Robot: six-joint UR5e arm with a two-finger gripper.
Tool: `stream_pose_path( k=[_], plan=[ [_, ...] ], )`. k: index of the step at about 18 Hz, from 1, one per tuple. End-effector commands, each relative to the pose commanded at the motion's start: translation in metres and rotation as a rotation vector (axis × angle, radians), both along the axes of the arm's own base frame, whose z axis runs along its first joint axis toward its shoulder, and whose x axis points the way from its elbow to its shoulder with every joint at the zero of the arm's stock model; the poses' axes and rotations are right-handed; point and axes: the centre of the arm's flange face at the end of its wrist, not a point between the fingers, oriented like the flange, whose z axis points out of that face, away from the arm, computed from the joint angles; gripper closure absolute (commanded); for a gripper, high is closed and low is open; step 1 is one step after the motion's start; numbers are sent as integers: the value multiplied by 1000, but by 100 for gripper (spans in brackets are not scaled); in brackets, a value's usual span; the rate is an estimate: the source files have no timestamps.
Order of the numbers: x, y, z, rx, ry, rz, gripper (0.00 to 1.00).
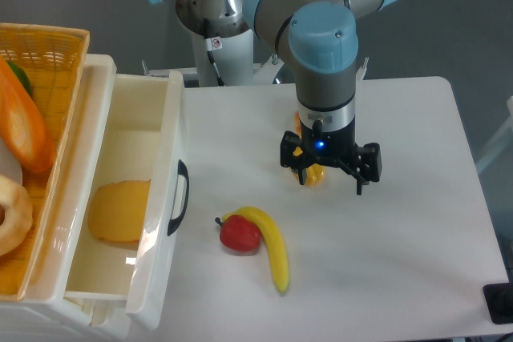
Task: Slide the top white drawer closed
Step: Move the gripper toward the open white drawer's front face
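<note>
The desk [417,222] carries the cabinet at its left edge. The top white drawer [136,198] stands pulled out, holding a yellow item [120,211]. The closing step is judged not yet begun: the gripper [330,172] hovers well apart, fingers spread. Next move: reach the drawer front and push left. No legible writing.

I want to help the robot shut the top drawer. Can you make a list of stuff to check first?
1. Top white drawer open: ok, pulled out.
2. Nothing sticking up in it: ok, the yellow thing lies low.
3. Black handle free: ok.
4. Banana and red fruit away from the drawer front: ok, but close.
5. Gripper near the drawer: not ok, mid-table.
6. Gripper empty: ok; something yellow shows beneath it.
</note>
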Motion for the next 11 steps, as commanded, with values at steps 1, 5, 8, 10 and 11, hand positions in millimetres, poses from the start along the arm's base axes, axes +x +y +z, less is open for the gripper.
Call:
stream_pose_path(
  k=[1,5,8,10,11],
  plan=[
    [-1,0,-2,-5,0,1,0],
    [-3,3,-3,-1,-2,6,0],
    [-4,4,-16,-19,-17,20,0],
    [-5,4,-20,1,-32,121,0],
    [-5,6,-25,18,-50,212,0]
  ],
)
